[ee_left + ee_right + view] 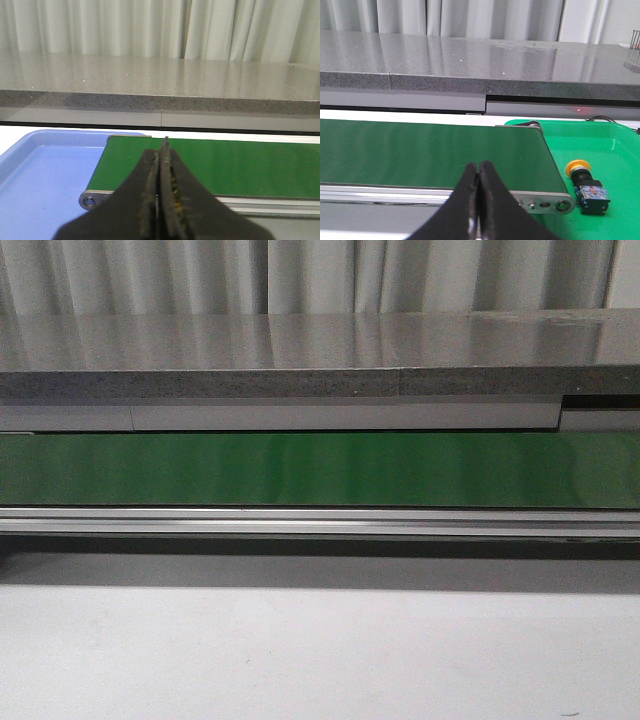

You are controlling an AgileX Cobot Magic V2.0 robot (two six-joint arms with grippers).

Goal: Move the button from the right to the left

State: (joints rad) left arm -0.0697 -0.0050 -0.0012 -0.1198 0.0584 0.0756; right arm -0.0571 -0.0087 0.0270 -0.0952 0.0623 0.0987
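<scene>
Front view: a green belt (320, 470) runs across the frame with a metal rail (320, 522) along its near edge, a grey stone counter (320, 350) behind it and pale curtains (320, 275) beyond. White table (320, 660) fills the foreground. No arm and no button shows here.

Left wrist view: the left claw (161, 150) has its two dark fingers pressed together at the tips, nothing between them. Past the tips lies the belt's end with its roller (90, 201); off to one side of the claw sits a blue tray (40, 170), partly under that belt end.

Right wrist view: the right claw (478, 167) is also closed tip to tip and holds nothing. The belt lies just ahead of it. The button (586, 181) lies on its side in a green tray (600, 145), off to the side of the claw, beside the belt's end roller (563, 204), well apart from the fingers. Its yellow cap points away from the camera, and the coloured marks on its body are too small to read.
</scene>
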